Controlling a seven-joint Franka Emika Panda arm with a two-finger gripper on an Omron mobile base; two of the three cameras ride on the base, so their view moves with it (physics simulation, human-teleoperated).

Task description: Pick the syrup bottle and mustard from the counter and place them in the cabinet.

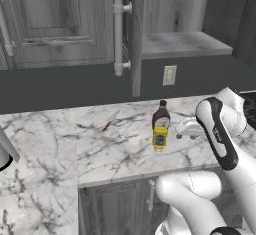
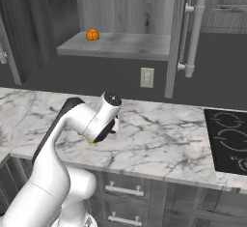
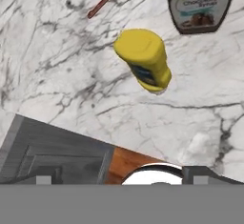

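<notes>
Room: simulated kitchen, dark grey back wall, pale wall outlet (image 1: 169,75) below the open cupboard.
Counter (image 1: 60,144): white marble with grey veins, broad and flat; dark grey drawers under its front edge.
Knife (image 1: 110,121): red handle, flat on the marble at about 10 o'clock from the bottles, well apart from them.
Cabinet (image 1: 185,44): grey wood-grain, high on the wall at 12 o'clock from the bottles; panelled door swung open, edge-on, with long pale bar handle (image 1: 118,34); grey shelf bare on the side seen from the left.
Orange object (image 2: 92,35): small, round, on the shelf toward its left end in the right base view; kind not clear.
Syrup bottle (image 1: 161,114): dark brown, dark cap, upright on the counter, directly behind the yellow one and just beside it; contact not clear.
Mustard (image 1: 160,136): slim yellow squeeze bottle, bluish label, standing on the counter nearer the front edge, at 6 o'clock from the syrup.
Gripper (image 1: 186,128): just right of the mustard at 3 o'clock, apart from it, above the counter edge; fingers spread wide, nothing between them.
Cooktop (image 2: 230,139): black, set in the marble at far right.
</notes>
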